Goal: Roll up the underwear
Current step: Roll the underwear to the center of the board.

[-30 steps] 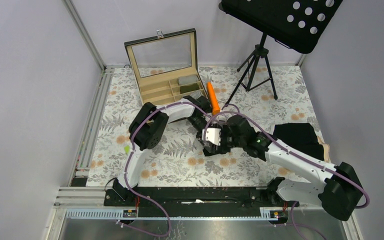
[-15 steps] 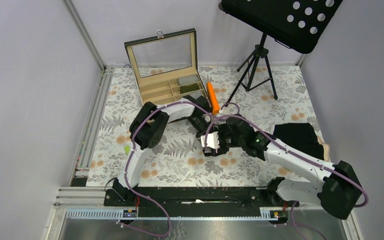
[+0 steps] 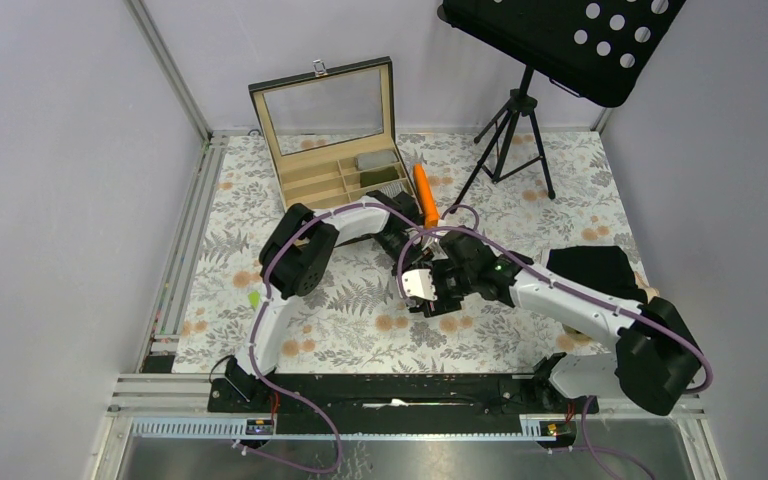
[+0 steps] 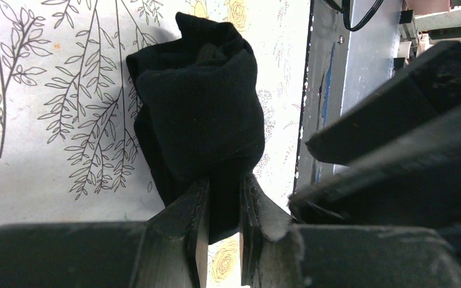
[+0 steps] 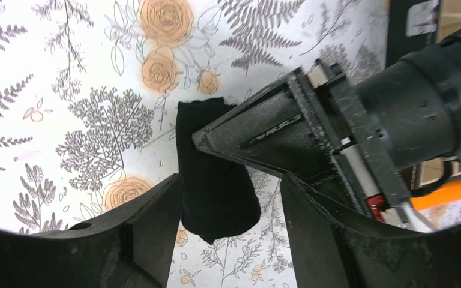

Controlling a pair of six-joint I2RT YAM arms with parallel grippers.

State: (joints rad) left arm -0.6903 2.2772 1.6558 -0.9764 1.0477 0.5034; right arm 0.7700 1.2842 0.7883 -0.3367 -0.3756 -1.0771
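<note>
A black underwear, rolled into a short fat bundle [image 4: 198, 102], hangs just above the flowered tablecloth. My left gripper [image 4: 223, 183] is shut on its lower end. In the right wrist view the same roll [image 5: 213, 180] sits between the spread fingers of my right gripper [image 5: 231, 180], which is open. One finger is close beside the roll and the other stands clear of it. From above, both grippers meet mid-table, the left gripper [image 3: 410, 258] and the right gripper [image 3: 425, 292], and they hide the roll. More black underwear [image 3: 592, 272] lies in a heap at the right edge.
An open wooden box [image 3: 332, 180] with compartments stands at the back, with a grey roll [image 3: 370, 161] and a dark one inside. An orange carrot-shaped stick [image 3: 425, 195] lies beside it. A music stand's tripod [image 3: 508, 130] stands back right. A green piece [image 3: 253, 298] lies at the left.
My right arm has swung its forearm in toward the middle, and its wrist has shifted slightly at the roll. The left gripper has kept its hold in place.
</note>
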